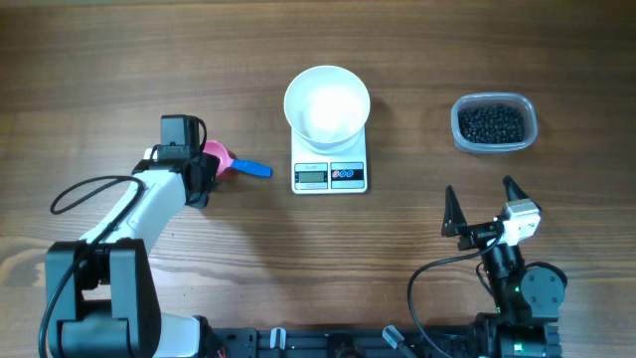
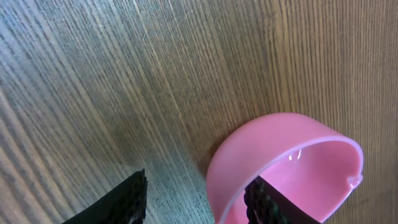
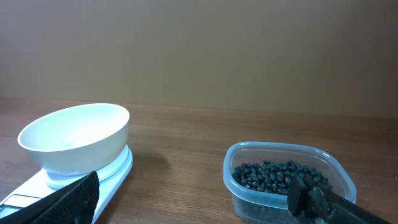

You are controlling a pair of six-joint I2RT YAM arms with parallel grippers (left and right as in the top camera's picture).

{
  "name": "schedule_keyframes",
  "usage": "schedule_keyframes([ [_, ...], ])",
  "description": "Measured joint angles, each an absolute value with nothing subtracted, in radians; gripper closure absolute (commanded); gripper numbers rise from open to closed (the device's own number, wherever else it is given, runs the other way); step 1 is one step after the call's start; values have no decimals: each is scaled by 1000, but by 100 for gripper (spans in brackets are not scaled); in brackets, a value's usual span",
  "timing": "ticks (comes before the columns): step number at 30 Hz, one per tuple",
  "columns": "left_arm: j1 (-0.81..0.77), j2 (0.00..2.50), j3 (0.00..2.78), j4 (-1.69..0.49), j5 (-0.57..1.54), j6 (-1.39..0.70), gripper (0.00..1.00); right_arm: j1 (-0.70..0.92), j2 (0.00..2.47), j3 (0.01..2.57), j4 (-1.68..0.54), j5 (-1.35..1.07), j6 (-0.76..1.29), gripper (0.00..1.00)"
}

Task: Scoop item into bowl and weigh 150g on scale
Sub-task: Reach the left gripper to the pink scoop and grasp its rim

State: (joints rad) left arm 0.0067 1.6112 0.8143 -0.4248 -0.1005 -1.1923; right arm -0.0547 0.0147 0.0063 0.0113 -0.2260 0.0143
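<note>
The white bowl (image 1: 326, 99) sits empty on the white scale (image 1: 330, 175) at the table's middle. The item, small black beads (image 1: 490, 123), fills a clear tub at the right. A pink scoop (image 1: 214, 157) with a blue handle lies on the table left of the scale. My left gripper (image 1: 204, 171) is down over the scoop's cup. In the left wrist view its jaws (image 2: 198, 183) straddle the pink scoop's (image 2: 292, 168) wall: one finger is inside the cup, the other stands apart outside. My right gripper (image 1: 479, 191) stands open near the front right, empty, facing the bowl (image 3: 74, 140) and beads (image 3: 277, 174).
The clear plastic tub (image 3: 249, 190) stands right of the scale (image 3: 118, 169), with bare wood between them. The left arm's cable loops in the air beside the arm at the front left.
</note>
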Motion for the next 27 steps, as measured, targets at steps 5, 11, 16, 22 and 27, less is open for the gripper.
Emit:
schedule_keyframes([
  [5,7,1614,814,-375,-101,-1199,52,-55,15,6,11,-226,14,0],
  [11,-1,1639,814,-363,-101,-1203,55,-55,15,6,11,-226,14,0],
  [16,-51,1670,814,-321,-105,-1210,72,-55,15,6,11,-226,14,0],
  [22,-77,1676,814,-307,-104,-1211,96,-55,15,6,11,-226,14,0],
  [27,-77,1677,814,-310,-104,-1211,96,-55,15,6,11,-226,14,0],
])
